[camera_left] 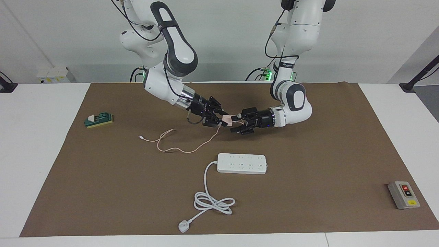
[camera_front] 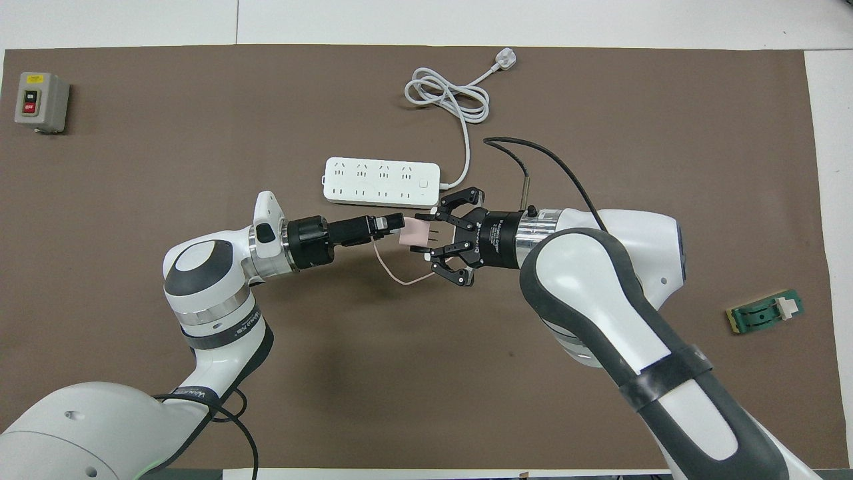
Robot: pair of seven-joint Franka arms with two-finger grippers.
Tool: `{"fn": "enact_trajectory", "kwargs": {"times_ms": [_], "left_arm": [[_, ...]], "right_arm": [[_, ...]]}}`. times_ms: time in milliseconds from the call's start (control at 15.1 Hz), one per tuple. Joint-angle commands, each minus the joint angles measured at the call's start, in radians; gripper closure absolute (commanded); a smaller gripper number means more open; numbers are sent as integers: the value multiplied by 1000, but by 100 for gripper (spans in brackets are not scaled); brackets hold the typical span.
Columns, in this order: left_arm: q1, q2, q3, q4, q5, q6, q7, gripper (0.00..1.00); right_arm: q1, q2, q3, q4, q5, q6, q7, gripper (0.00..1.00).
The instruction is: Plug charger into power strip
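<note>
The pale pink charger [camera_left: 226, 118] [camera_front: 417, 233] hangs in the air over the mat, between the power strip and the robots. My right gripper [camera_left: 223, 120] [camera_front: 420, 233] is shut on its sides, prongs pointing into the hand. My left gripper [camera_left: 235, 124] [camera_front: 398, 227] stands open right beside the charger, on the face where the cable leaves; I cannot tell if it touches. The thin pink cable [camera_left: 178, 149] droops down and trails over the mat toward the right arm's end. The white power strip [camera_left: 242, 163] [camera_front: 381, 181] lies flat, sockets up.
The strip's thick white cord coils [camera_left: 214, 202] [camera_front: 448, 97] farther from the robots and ends in a white plug [camera_left: 184, 226] [camera_front: 504, 62]. A grey button box [camera_left: 403, 195] [camera_front: 41, 101] sits at the left arm's end, a green block [camera_left: 98, 120] [camera_front: 766, 311] at the right arm's.
</note>
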Motion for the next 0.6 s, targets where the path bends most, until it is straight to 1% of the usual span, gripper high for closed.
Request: {"fn": "enact_trajectory", "kwargs": {"times_ms": [0, 530], "left_arm": [[-2, -46, 10, -51, 15, 15, 15, 18], [-12, -54, 13, -56, 23, 15, 14, 17]], "right_arm": [[7, -28, -1, -28, 28, 21, -38, 100], [9, -28, -1, -29, 28, 25, -49, 100]]}}
